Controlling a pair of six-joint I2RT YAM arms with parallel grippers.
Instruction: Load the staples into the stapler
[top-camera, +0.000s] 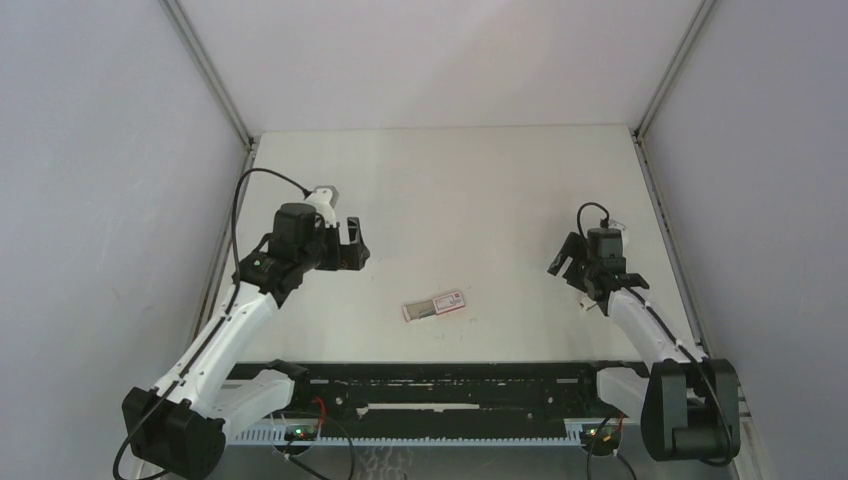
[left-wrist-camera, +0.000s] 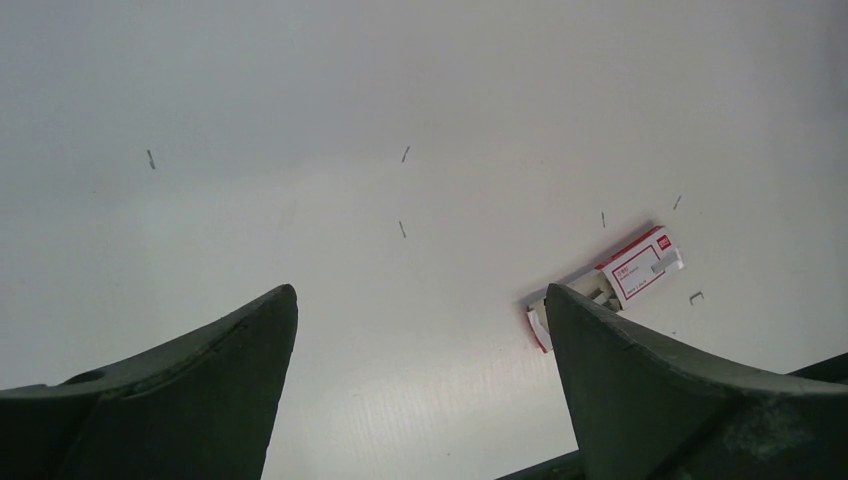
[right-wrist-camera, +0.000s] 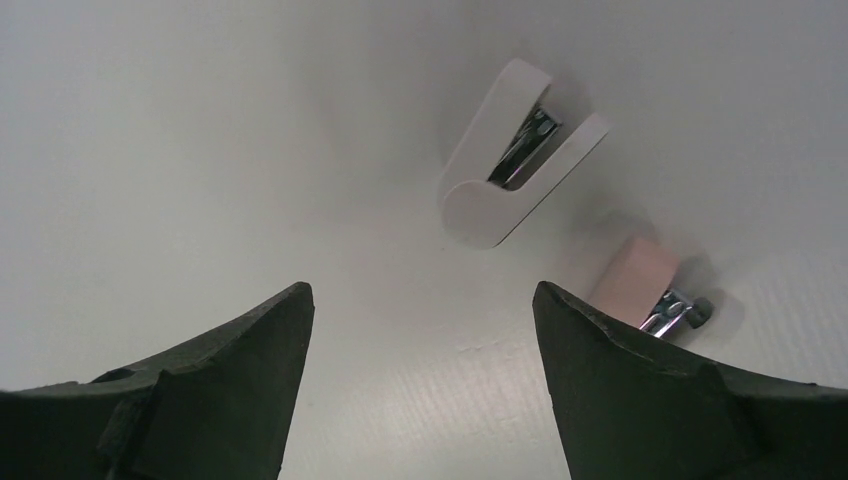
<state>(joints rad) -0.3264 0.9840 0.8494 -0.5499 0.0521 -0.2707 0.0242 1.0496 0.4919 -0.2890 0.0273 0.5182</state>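
Soft, even light; faint shadows.

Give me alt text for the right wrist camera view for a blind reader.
A white stapler lies on its side on the pale table, metal insides showing. Next to it a pink item with a metal end is partly hidden by the right claw, whose dark fingers stand apart, empty.

top: overhead, far, facing table (top-camera: 450, 200) | wrists: close, downward | top+left share staple box (top-camera: 433, 305)

A white table (top-camera: 450, 180) stands between pale grey walls (top-camera: 100, 150), black rail (top-camera: 450, 375) at front.
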